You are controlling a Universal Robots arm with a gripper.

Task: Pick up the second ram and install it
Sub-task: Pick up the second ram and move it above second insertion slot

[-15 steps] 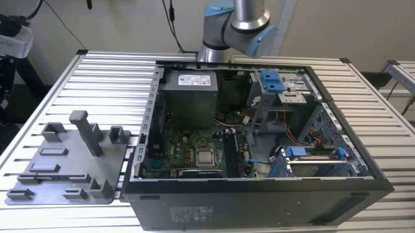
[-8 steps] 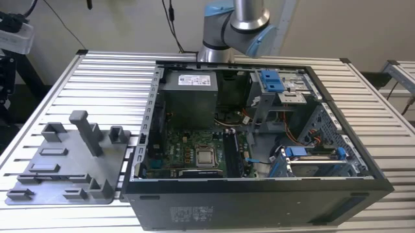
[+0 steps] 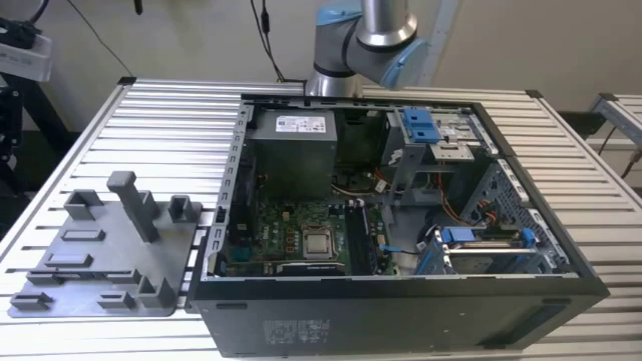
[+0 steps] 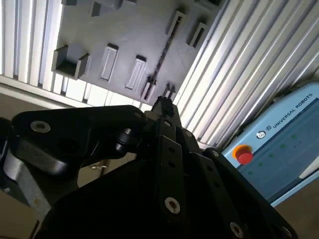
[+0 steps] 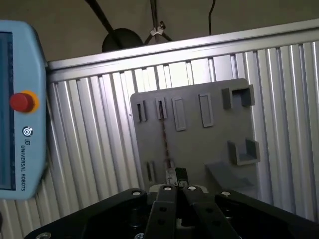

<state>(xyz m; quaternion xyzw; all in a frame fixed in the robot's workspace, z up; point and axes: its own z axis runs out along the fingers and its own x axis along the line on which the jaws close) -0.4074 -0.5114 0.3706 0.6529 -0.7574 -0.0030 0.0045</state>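
1. At about 8 o'clock in the exterior view, a grey holder tray (image 3: 101,256) (image 4: 129,35) (image 5: 199,144) lies flat on the ribbed metal counter (image 3: 150,120) (image 4: 234,69) (image 5: 89,149). It sits just beside the computer case. The tray carries several upright blocks, a tall post (image 3: 131,203) near its middle, and narrow slots.
2. In both wrist views, the second ram (image 4: 162,57) (image 5: 165,139) stands on its edge in the tray. It reads as a thin dark line running between two end slots. The matching pair of slots just beside it is empty.
3. The fingers (image 4: 163,107) (image 5: 171,178) hang well above the tray, over one end of the ram and apart from it. They are drawn together and clamp nothing.
4. From the centre to 4 o'clock in the exterior view, the black computer case (image 3: 401,289) lies on its side with its panel off.
   - A grey power supply (image 3: 291,150) sits at 11 o'clock inside it.
   - A green motherboard (image 3: 281,226) with a square processor socket (image 3: 319,242) sits at 7 o'clock.
   - One blue bracket (image 3: 422,124) is at 1 o'clock and another blue bracket (image 3: 471,235) is at 4 o'clock, with loose cables between them.
5. At 12 o'clock in the exterior view, behind the case, part of the arm (image 3: 363,37) rises from the counter.
6. In both wrist views, a pale blue pendant (image 4: 279,144) (image 5: 17,109) with a red button (image 4: 244,155) (image 5: 21,101) sits by the counter's edge, well apart from the tray.
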